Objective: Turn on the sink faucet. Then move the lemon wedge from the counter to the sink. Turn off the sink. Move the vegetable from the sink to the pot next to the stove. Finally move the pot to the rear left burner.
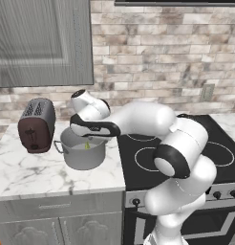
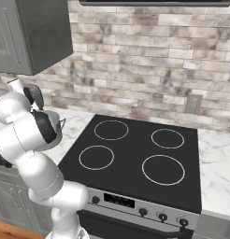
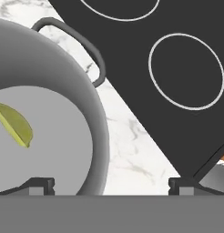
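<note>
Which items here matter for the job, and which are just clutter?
Job:
- pot
- lemon wedge, lying in the pot
- stove
- rear left burner
- counter
- tool, open

Clutter:
- toaster
- wall outlet

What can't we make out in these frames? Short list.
- Pot: in the right base view the arm covers most of it.
- Lemon wedge: cut off by the hand view's left edge.
- Toaster: whether anything sits in its slots is too small to tell in the left base view.
- Gripper: only the open fingertips show.
</note>
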{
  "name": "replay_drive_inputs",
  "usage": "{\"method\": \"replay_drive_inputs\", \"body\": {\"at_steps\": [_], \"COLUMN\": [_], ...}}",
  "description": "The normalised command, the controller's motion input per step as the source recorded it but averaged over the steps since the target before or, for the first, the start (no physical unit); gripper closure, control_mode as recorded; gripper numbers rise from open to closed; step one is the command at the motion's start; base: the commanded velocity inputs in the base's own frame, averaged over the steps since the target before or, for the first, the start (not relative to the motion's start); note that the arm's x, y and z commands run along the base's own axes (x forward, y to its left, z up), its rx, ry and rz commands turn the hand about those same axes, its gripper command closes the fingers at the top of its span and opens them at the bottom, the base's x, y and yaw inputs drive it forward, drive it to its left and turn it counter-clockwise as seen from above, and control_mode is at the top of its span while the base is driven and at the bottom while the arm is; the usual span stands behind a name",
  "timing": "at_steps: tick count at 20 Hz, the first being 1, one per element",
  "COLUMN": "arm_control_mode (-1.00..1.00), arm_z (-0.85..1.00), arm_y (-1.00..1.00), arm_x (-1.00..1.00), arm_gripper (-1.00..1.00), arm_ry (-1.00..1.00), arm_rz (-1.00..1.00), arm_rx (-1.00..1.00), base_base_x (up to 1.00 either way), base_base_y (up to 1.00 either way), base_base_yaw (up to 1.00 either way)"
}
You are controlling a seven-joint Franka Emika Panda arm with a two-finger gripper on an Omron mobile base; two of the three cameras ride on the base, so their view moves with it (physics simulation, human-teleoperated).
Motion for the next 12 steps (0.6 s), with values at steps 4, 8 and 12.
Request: {"method": "replay_drive_inputs", "body": {"at_steps": [4,8,12], "arm_control_mode": [-1.0,-1.0,-1.0], "arm_z": [-0.15,-0.16,-0.16], "arm_y": [0.0,0.0,0.0], "arm_x": [0.0,0.0,0.03], "arm_gripper": [-1.0,-1.0,-1.0], "arm_ry": [0.0,0.0,0.0], "arm_rz": [-0.02,-0.01,0.0], "arm_rx": [0.0,0.0,0.0], "base_base_x": [0.0,0.0,0.0], "base_base_y": [0.0,0.0,0.0], "base_base_yaw": [0.0,0.0,0.0]}}
